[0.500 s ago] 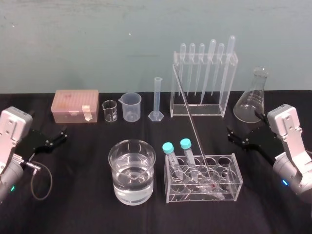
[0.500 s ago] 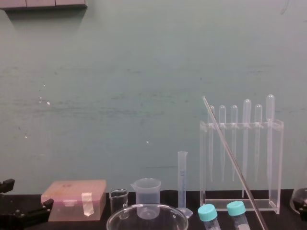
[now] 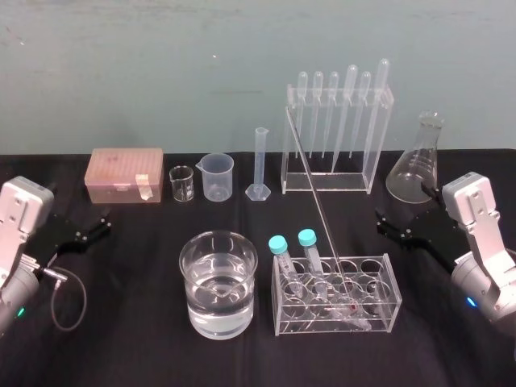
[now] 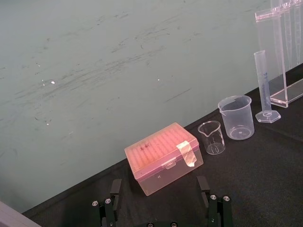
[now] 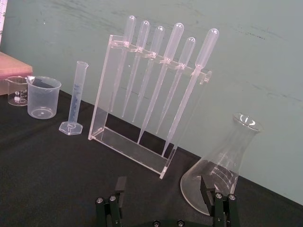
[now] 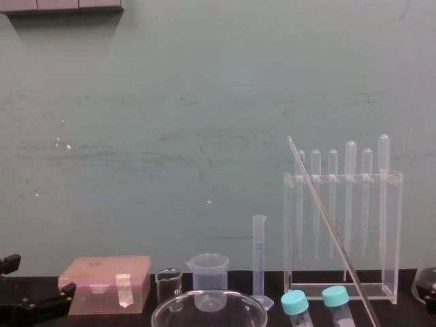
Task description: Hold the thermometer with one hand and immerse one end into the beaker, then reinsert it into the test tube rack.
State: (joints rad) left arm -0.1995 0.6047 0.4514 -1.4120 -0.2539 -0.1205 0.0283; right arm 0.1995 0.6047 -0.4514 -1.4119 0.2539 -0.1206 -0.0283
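The left pincer (image 3: pixel 103 222) is low at the left edge of the counter (image 3: pixel 121 339), with its fingers spread and nothing between them. Beyond it, toward the wall, lies a pink lidded box (image 3: pixel 125 173). Further to the pincer's right stand a tiny glass beaker (image 3: pixel 182 184) and a small plastic beaker (image 3: pixel 218 176). The beaker (image 3: pixel 218 282), part-filled with clear liquid, stands well to the right of the left pincer and nearer the robot than its tips. Just beside the beaker is the test tube rack (image 3: pixel 391 280), between the two pincers, holding two blue-capped tubes (image 3: pixel 278 244). The thermometer (image 3: pixel 318 208) stands in this rack with its red tip down near the base. It leans so that its top tilts back and leftward across a tall pipette stand (image 3: pixel 375 153) by the wall, apart from both pincers. The right pincer (image 3: pixel 383 223) is near the rack's right end without touching it, fingers spread and empty. A conical flask (image 3: pixel 418 165) stands beyond it.
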